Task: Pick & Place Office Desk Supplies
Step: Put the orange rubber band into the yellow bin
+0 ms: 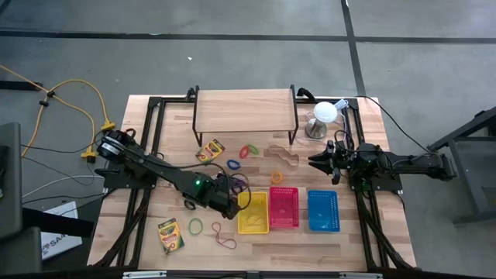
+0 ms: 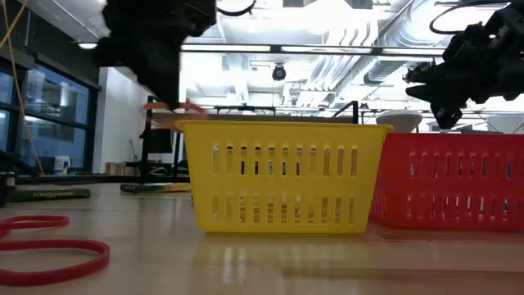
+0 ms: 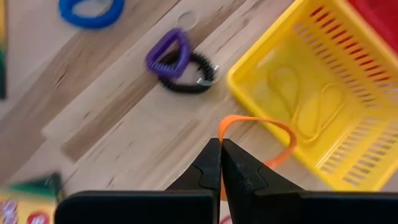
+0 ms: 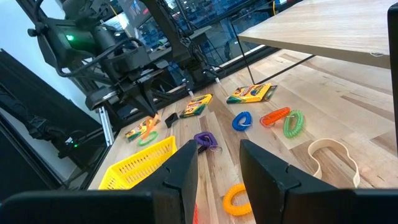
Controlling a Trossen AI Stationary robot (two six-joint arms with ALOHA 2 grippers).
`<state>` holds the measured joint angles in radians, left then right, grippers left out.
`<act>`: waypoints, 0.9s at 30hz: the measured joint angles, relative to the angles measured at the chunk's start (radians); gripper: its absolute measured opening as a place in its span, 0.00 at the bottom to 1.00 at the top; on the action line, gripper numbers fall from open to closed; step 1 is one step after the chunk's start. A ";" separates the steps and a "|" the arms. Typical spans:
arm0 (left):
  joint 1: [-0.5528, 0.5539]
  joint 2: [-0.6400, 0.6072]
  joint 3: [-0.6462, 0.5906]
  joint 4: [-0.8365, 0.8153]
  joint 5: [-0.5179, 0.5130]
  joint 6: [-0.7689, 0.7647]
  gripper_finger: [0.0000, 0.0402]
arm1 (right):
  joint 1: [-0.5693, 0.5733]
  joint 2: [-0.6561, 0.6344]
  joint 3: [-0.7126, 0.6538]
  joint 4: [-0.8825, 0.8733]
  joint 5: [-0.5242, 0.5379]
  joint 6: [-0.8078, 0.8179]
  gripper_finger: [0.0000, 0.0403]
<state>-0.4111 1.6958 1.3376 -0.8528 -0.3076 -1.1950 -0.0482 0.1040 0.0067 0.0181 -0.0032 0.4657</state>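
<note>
The item in hand is a thin orange rubber band (image 3: pixel 273 134), a flat loop that bows outward from the pinch point and reaches the near rim of the yellow basket (image 3: pixel 373 180). The left gripper (image 3: pixel 221 163) has its fingers pressed together on one end of the band, just outside the basket's edge. Inside the basket, two tan rubber bands (image 3: pixel 298 102) lie on the floor.

In the high view the left arm runs from the table's 9 o'clock edge toward the centre, with the left gripper (image 1: pixel 235 200) at the 9 o'clock side of the yellow basket (image 1: pixel 253 226). The red basket (image 1: pixel 284 208) and blue basket (image 1: pixel 323 211) follow at 3 o'clock of it, in one row.

Loose supplies on the table: a green rubber band (image 1: pixel 196 226) and a red rubber band (image 1: pixel 224 237) at 7 o'clock of the gripper, one crayon box (image 1: pixel 170 235) near the 7 o'clock corner, a second crayon box (image 1: pixel 210 150) at 12 o'clock, and a purple coil ring (image 3: pixel 169 55) touching a black coil ring (image 3: pixel 194 73)

The right gripper (image 4: pixel 217 165) hangs above the table at 3 o'clock, fingers parted and empty
</note>
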 joint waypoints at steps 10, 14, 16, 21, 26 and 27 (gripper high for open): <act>0.066 0.015 0.002 0.163 0.021 0.186 0.00 | 0.000 0.000 0.000 0.000 0.000 0.000 0.27; 0.094 0.042 0.001 0.230 0.060 0.238 0.00 | 0.000 0.000 0.000 -0.001 0.000 0.000 0.27; 0.105 0.059 0.001 0.250 0.089 0.257 0.00 | 0.000 0.000 0.000 0.001 0.000 0.000 0.27; 0.126 0.094 0.001 0.321 0.135 0.304 0.00 | 0.000 0.003 0.000 -0.001 0.000 0.000 0.27; 0.122 0.117 0.002 0.349 0.137 0.308 0.00 | 0.000 0.003 0.000 0.000 0.000 0.000 0.27; 0.121 0.120 0.002 0.353 0.138 0.308 0.00 | 0.000 0.003 0.000 0.000 0.000 0.000 0.27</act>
<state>-0.2897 1.8157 1.3397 -0.5001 -0.1699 -0.8871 -0.0480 0.1066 0.0066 0.0181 -0.0032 0.4656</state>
